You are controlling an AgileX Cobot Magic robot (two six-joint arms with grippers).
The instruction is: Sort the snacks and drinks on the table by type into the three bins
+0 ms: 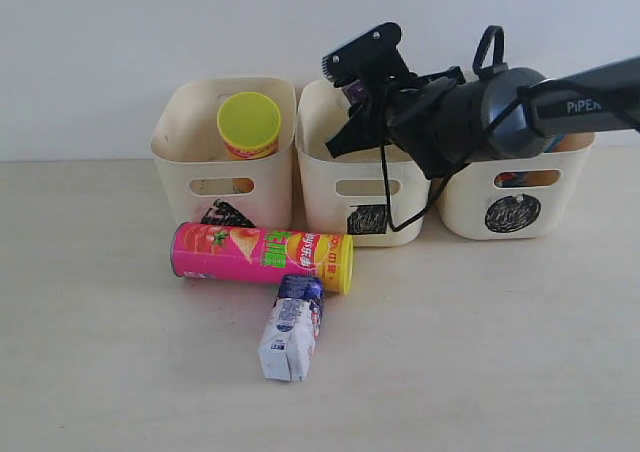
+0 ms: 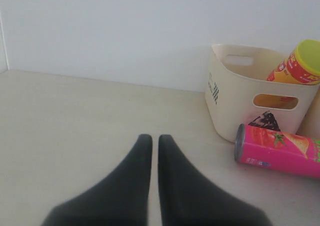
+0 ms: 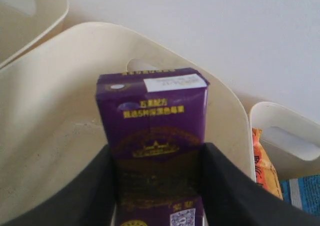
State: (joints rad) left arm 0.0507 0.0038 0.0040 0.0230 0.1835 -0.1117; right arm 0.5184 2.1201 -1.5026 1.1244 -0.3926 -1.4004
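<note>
inside right pincer: purple carton, over square-marked bin (middle one).

The fingers clamp a purple carton by its two flat sides, and most of the carton sticks out past their tips. It carries yellow print, a white label near its far end and a QR code down by the grip. It hangs over the open mouth of a cream bin, whose far wall shows a handle cut-out just past the carton. A second bin stands close on one side. On the other side, a third bin holds an orange bag and a blue bag. Behind is a white wall.
</note>
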